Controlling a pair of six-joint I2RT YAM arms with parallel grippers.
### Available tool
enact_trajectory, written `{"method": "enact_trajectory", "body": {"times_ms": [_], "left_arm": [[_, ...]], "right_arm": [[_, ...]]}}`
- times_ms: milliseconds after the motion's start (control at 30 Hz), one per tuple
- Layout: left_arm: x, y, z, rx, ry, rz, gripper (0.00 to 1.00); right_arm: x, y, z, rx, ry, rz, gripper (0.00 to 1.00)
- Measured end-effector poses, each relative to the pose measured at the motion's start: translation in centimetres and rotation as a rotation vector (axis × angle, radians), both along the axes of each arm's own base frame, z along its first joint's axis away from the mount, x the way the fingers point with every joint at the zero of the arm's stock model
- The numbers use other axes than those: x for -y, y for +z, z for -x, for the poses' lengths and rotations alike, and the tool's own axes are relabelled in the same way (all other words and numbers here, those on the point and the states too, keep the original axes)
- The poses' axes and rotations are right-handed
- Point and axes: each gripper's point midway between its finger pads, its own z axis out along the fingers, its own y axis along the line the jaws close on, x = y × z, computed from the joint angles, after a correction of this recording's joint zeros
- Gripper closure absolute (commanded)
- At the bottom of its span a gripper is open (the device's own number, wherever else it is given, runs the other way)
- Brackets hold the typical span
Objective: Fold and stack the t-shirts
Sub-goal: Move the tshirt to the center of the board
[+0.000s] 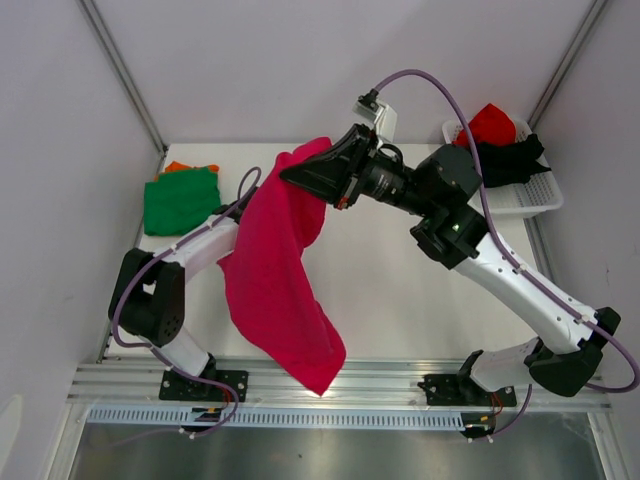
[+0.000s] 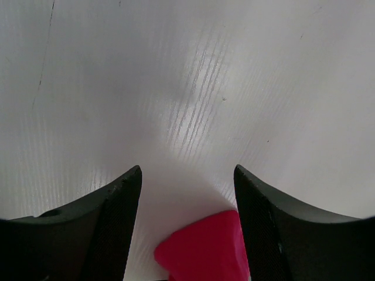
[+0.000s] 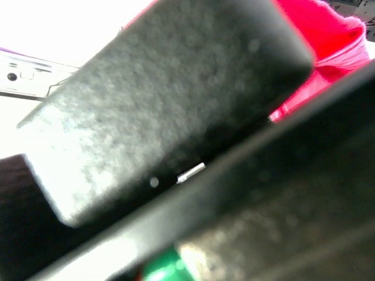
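Note:
A magenta-pink t-shirt [image 1: 280, 270] hangs in the air from my right gripper [image 1: 292, 174], which is shut on its top edge; the cloth also shows in the right wrist view [image 3: 328, 41]. The shirt drapes over my left arm and hangs down to the table's near edge. My left gripper [image 2: 186, 171] is hidden behind the shirt in the top view. Its jaws stand wide apart, with a fold of the magenta cloth [image 2: 205, 246] low between them. A folded green t-shirt [image 1: 180, 202] lies on an orange one [image 1: 178, 166] at the back left.
A white lattice basket [image 1: 528, 196] at the back right holds a red t-shirt [image 1: 490, 124] and a black one [image 1: 512, 156]. An aluminium rail [image 1: 380, 382] runs along the near edge. Grey walls close in both sides.

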Motion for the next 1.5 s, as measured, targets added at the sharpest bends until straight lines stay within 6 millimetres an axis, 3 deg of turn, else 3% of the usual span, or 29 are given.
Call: {"method": "enact_trajectory", "body": {"times_ms": [133,233,367,533,667,767,967,1000,1100,1167,1400,1500], "left_arm": [[0.0,0.0,0.0,-0.001,0.0,0.0,0.33],[-0.1,-0.1,0.0,-0.001,0.001,-0.005,0.33],[-0.2,-0.1,0.1,-0.005,0.002,-0.011,0.33],[-0.1,0.0,0.0,-0.007,0.001,-0.012,0.33],[-0.1,-0.1,-0.2,-0.008,0.001,-0.013,0.33],[-0.1,-0.1,-0.2,-0.01,0.002,-0.016,0.33],[-0.1,-0.3,-0.2,-0.013,0.002,-0.019,0.33],[-0.1,-0.3,-0.2,-0.015,0.002,-0.02,0.33],[-0.2,-0.5,-0.1,-0.021,0.003,-0.026,0.33],[-0.4,-0.5,-0.1,-0.023,0.004,-0.031,0.34],[-0.7,-0.6,0.1,-0.028,0.004,-0.051,0.34],[-1.2,-0.7,0.2,-0.03,0.012,-0.078,0.34]], "right_arm": [[0.3,-0.1,-1.1,-0.008,-0.039,-0.007,1.0],[1.2,-2.8,-3.9,-0.061,-0.171,0.025,1.0],[2.8,-10.1,-8.6,-0.177,-0.437,0.181,1.0],[7.5,-22.4,-13.3,-0.35,-0.811,0.473,1.0],[12.5,-30.6,-14.3,-0.452,-1.037,0.695,1.0],[14.8,-33.7,-14.1,-0.496,-1.133,0.771,1.0],[16.8,-35.5,-13.9,-0.541,-1.227,0.789,0.97],[17.0,-35.5,-13.9,-0.547,-1.238,0.786,0.76],[17.5,-35.5,-14.0,-0.565,-1.27,0.771,0.36],[17.8,-35.6,-14.0,-0.566,-1.29,0.772,0.3],[19.1,-36.8,-13.0,-0.543,-1.316,0.781,0.28],[18.9,-35.6,-12.3,-0.504,-1.258,0.723,0.28]]}}
